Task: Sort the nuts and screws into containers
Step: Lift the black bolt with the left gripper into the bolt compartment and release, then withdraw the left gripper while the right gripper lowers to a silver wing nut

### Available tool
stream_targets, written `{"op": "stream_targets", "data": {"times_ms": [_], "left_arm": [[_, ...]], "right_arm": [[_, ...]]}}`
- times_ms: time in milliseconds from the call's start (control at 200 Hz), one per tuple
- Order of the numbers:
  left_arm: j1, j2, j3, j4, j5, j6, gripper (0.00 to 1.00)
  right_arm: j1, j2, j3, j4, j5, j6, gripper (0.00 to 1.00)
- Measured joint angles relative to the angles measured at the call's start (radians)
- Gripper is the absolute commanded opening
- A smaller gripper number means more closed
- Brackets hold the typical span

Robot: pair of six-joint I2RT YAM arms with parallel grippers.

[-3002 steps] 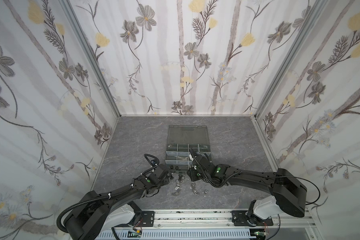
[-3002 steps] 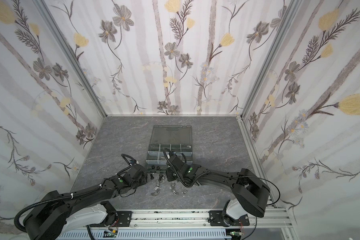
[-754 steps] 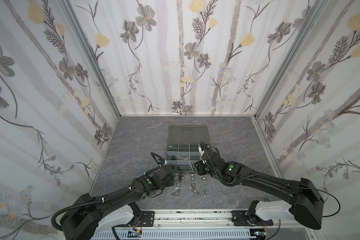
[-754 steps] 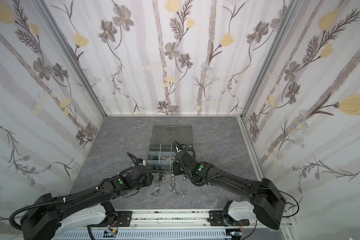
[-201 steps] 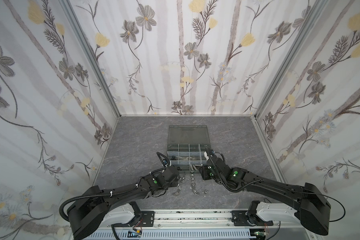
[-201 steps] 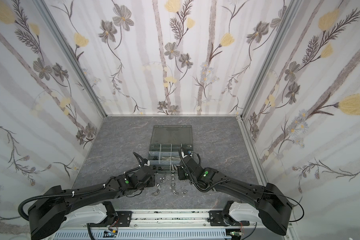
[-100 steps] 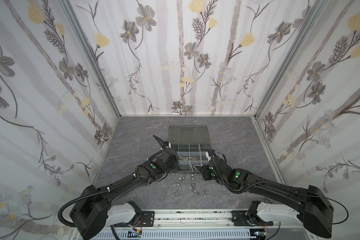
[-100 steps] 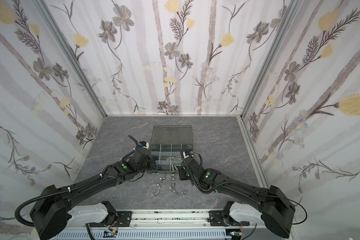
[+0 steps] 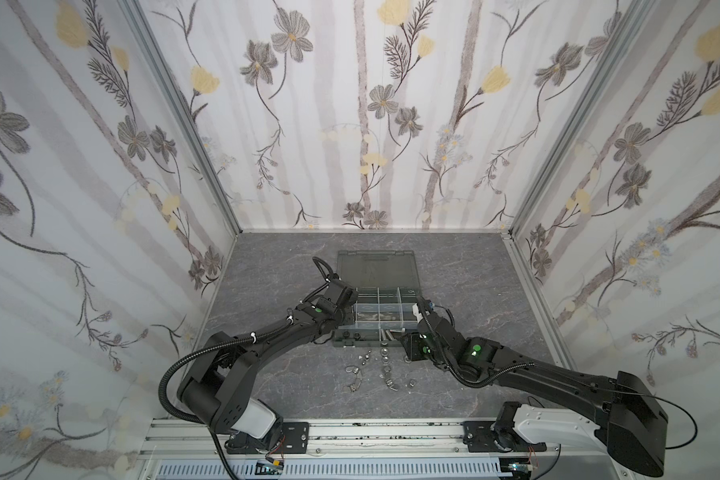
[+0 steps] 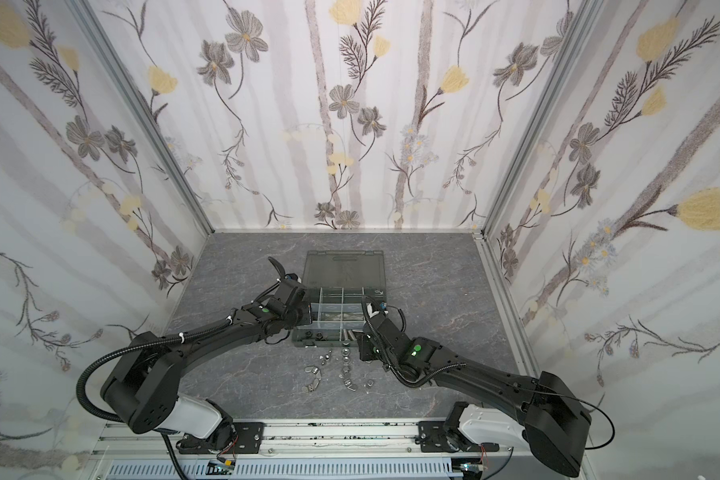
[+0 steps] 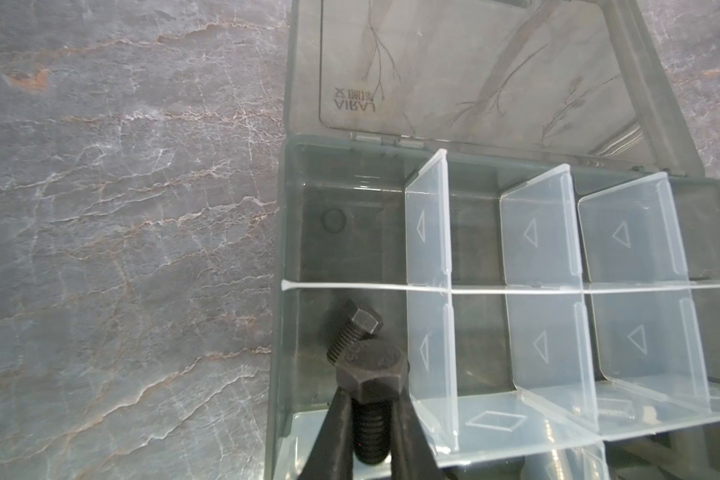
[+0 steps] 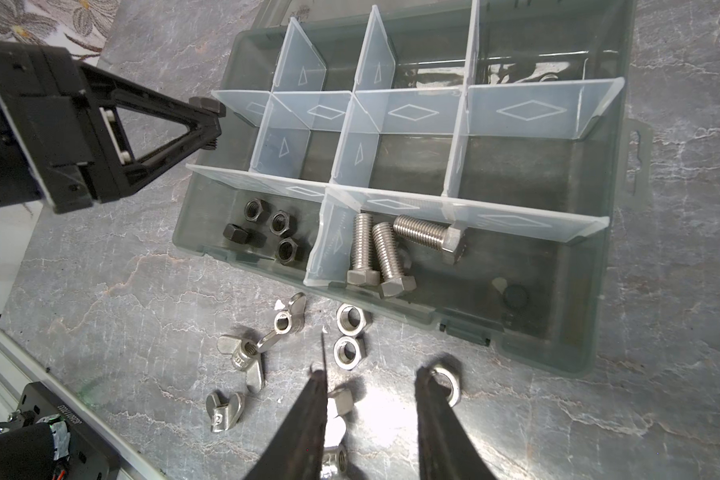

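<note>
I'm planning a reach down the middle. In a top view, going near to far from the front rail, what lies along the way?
Loose nuts → box → open lid → back wall

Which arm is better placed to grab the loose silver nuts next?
Right: the right gripper hangs open above the shiny silver hex nuts; the left gripper is shut on a black hex-head bolt over the dark grey organizer box.

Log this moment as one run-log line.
left gripper: shut on black screw, over organizer box compartment holding a second screw | right gripper: open above loose silver nuts | phase: drop-off pending
</note>
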Motion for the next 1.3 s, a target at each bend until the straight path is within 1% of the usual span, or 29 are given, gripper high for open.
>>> {"op": "stream_targets", "data": {"times_ms": [235,540,785,1119,1299], "left_arm": [[0.007,0.023,0.011,0.005,0.008,0.015,0.25],[0.011,-0.023,-0.025,0.011,0.012,0.014,0.27],[0.011,-0.109,-0.100,0.014,0.016,-0.005,0.28],[0.020,-0.309,-0.244,0.015,0.015,-0.055,0.32],[0.023,-0.371,-0.304,0.019,0.015,-0.090,0.33]], "right_arm": [[-0.001,0.003,0.000,-0.002,0.000,0.008,0.37],[-0.001,0.002,0.000,-0.003,0.000,0.015,0.36],[0.000,0.010,0.000,-0.003,0.000,0.015,0.37],[0.006,0.060,0.032,-0.006,-0.008,0.006,0.37],[0.031,0.104,0.048,-0.006,-0.008,0.006,0.36]]}}
